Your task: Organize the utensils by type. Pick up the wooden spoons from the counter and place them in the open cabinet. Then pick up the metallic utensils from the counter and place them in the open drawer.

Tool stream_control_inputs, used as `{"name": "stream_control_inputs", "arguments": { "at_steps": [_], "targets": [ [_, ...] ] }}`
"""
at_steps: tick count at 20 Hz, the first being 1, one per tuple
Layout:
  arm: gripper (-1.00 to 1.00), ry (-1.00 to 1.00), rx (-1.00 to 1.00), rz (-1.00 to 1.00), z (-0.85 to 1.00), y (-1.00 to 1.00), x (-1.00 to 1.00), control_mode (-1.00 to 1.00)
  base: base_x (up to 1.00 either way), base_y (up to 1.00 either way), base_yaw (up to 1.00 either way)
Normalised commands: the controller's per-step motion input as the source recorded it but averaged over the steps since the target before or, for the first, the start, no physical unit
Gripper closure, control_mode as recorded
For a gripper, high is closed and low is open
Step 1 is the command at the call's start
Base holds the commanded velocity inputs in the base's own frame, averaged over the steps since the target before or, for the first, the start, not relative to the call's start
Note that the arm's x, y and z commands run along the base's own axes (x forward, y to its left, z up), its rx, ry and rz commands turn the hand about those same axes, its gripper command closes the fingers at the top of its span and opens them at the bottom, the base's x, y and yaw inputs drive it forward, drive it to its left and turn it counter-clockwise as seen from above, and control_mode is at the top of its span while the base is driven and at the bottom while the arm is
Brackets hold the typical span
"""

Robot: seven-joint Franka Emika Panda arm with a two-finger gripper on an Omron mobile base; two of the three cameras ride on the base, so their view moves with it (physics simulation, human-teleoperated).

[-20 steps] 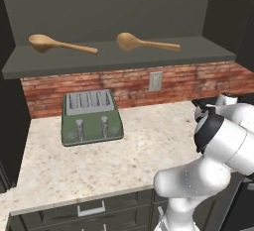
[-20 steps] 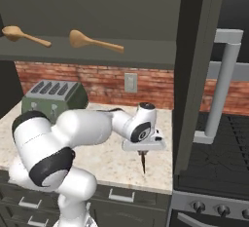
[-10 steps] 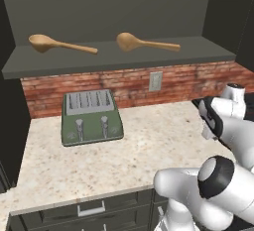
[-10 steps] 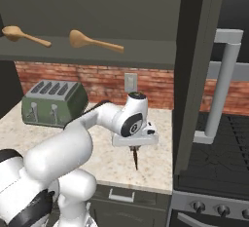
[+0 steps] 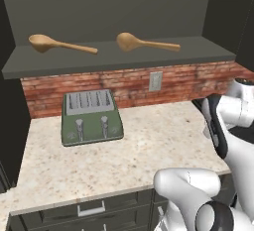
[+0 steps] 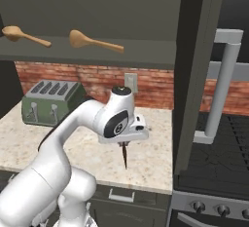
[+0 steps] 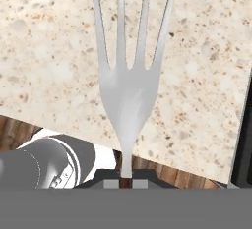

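Note:
Two wooden spoons (image 5: 60,44) (image 5: 146,43) lie on the shelf of the open cabinet (image 5: 119,60), and they also show in the right base view (image 6: 25,35) (image 6: 95,42). My gripper (image 6: 125,144) hangs over the right end of the counter (image 6: 151,159), pointing down. It is shut on the dark handle of a silvery metal fork (image 6: 125,157). In the hand view the gripper (image 7: 126,182) holds the fork (image 7: 127,95) with its tines over the speckled counter (image 7: 44,51), near the front edge. The open drawer is out of view.
A green toaster (image 5: 92,117) stands at the back left of the counter. The tall cabinet door (image 6: 193,75) with its silver bar handle (image 6: 221,87) juts out right of my hand. The black stovetop (image 6: 221,160) lies beyond it. Drawer fronts (image 5: 92,208) below the counter look shut.
My hand has shifted slightly left over the counter's right end while the arm's lower links swung round. The fork stays in the grip, and the spoons have not moved.

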Motion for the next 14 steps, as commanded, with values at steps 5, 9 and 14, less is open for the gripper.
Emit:
{"name": "stream_control_inputs", "arguments": {
  "at_steps": [5, 9, 14],
  "targets": [
    [1.00, -0.05, 0.00, 0.04, 0.57, 0.05, -0.23, -1.00, 0.00, 0.00, 0.00],
    [1.00, 0.00, 0.00, 0.11, 0.56, 0.03, -0.19, -1.00, 0.00, 0.00, 0.00],
    [1.00, 0.00, 0.00, 0.14, 0.37, 0.00, -0.11, -1.00, 0.00, 0.00, 0.00]
  ]
}}
